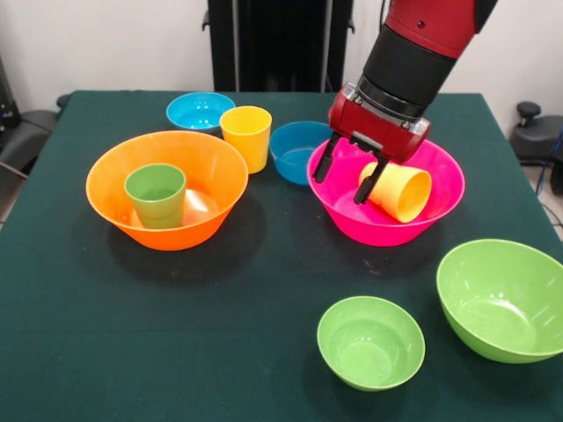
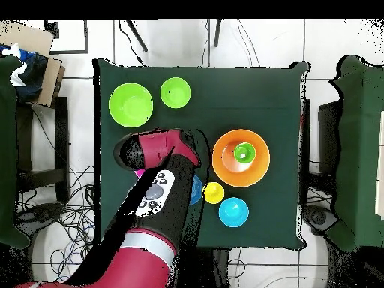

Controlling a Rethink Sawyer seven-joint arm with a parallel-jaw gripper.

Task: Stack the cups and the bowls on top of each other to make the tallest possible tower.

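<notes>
Jaws (image 1: 344, 180) spread above tipped orange-yellow cup (image 1: 401, 191), mouth facing front-right.

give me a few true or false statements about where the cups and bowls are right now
1. The green cup stands upright inside the large orange bowl. True.
2. The yellow cup in the pink bowl stands upright. False: that cup lies tilted on its side in the large pink bowl.
3. The claw is open, its fingers down at the tilted cup. True.
4. The small green bowl sits inside the large green bowl. False: the small green bowl and the large green bowl sit apart on the table.
5. The orange-yellow cup stands upright on the table beside the orange bowl. True.
</notes>
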